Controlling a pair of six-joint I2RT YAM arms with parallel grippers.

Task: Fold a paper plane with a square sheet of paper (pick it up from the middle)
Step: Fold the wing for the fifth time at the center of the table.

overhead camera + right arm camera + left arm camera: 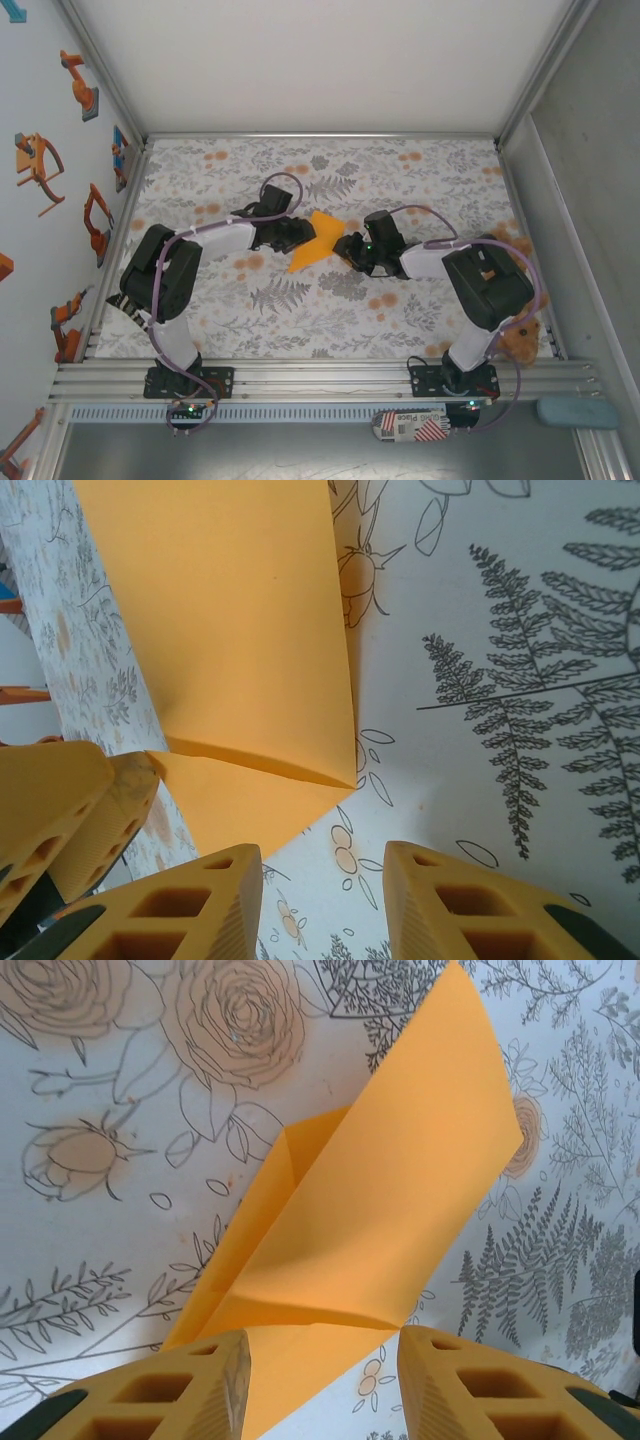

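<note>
Your left gripper [322, 1350] and right gripper [322, 860] stood unclenched, jaws apart, gripping nothing. The left wrist view revealed a raised, creased flap on the square sheet of paper [400, 1190]. Overhead it read as a flat wedge at mid-cloth [420, 170], with its long axis running near-left to far-right.

Robot arms: two, the left arm [165, 275] at the lower left of the top view and the right arm [490, 285] at the lower right. Grippers: two, the left gripper [303, 237] and the right gripper [343, 247], both near frame centre; each carries two yellow fingers [215, 1385]. Square sheet of paper [312, 245]: one, orange-yellow, partly folded, at frame centre. Floral cloth [300, 310]: one. Plush teddy [520, 345]: one, brown, lower right. Blue-grey pad [577, 412]: one, lower right corner. Striped label [410, 428]: one, bottom centre. Orange robot pictures [78, 85] on the left wall: several, some cut by the frame edge, exact count not determinable.
</note>
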